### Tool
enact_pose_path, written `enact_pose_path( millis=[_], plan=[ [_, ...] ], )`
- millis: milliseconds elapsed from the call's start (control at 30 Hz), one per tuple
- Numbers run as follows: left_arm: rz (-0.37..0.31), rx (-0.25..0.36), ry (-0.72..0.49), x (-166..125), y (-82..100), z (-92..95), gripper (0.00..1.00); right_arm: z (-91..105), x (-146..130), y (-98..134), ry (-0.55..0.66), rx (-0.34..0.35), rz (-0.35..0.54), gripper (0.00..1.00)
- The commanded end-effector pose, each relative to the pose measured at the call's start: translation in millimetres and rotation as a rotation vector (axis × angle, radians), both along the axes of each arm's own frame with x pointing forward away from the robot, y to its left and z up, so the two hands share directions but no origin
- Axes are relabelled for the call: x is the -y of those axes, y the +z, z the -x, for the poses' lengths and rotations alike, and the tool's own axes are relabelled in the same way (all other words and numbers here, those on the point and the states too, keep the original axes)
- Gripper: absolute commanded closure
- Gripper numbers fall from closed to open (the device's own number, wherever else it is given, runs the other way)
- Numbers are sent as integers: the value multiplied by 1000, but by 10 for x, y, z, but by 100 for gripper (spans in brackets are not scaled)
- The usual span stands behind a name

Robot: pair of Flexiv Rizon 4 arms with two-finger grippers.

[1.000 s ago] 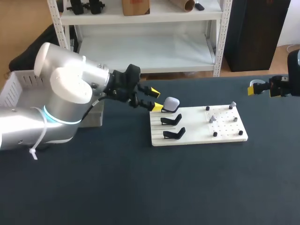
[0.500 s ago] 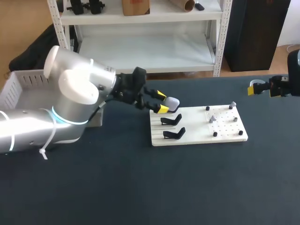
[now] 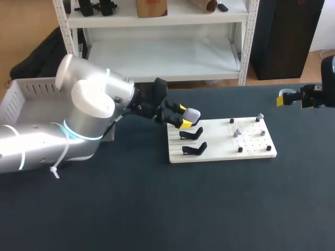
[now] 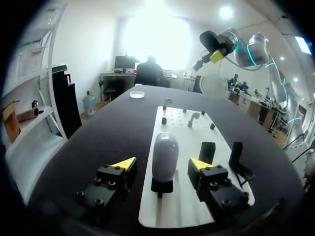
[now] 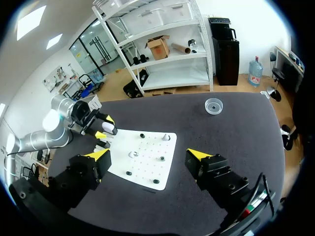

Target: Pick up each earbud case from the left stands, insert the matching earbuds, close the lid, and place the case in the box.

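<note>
- The pale grey, egg-shaped plastic earbud case (image 4: 165,152) sits on a small black stand (image 4: 161,186). It is right between the two yellow-tipped fingers of the left pincer (image 4: 162,164).
- Those fingers are apart. There is a little gap on each side of the case, so the left pincer is not gripping it yet.
- In the left wrist view, the long side of the case seems to run up and ahead, the way the fingers point. It does not lie across the gap, so the fingers face its two long sides.
- It looks like the fingers only need to come together to grab the case. After that it can be lifted off the stand.
- Two more black plastic stands (image 4: 207,150) sit just beside one finger of the left pincer. Both are empty.
- All the stands sit on a flat white board (image 3: 220,152) that stretches ahead of the left pincer.
- Farther ahead on that board are small grey and black bits (image 3: 236,133). They are too small to tell which ones are earbuds.
- The white box with holes in its wall (image 3: 23,97) is well behind the left pincer, back beside the left arm.
- The right pincer (image 5: 147,156) has its fingers apart with nothing between them. It hangs far from the case, past the other end of the board.
- So the left arm is much nearer to the case, and this grab looks like its job.
</note>
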State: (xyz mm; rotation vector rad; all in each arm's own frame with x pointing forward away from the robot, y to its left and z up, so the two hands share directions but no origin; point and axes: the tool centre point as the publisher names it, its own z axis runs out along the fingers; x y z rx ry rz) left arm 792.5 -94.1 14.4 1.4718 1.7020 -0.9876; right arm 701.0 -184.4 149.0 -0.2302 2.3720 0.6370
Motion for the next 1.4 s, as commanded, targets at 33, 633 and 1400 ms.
enact_pose_path(
  millis=[33,633,1400],
  plan=[
    [1,-13,-11,32,-36,-65,38,-1,4,0,2,0,-1,0],
    [20,-31,-39,88,-56,-33,61,-1,4,0,2,0,-1,0],
    [55,-2,3,-124,270,-24,100,-1,4,0,2,0,-1,0]
  ],
)
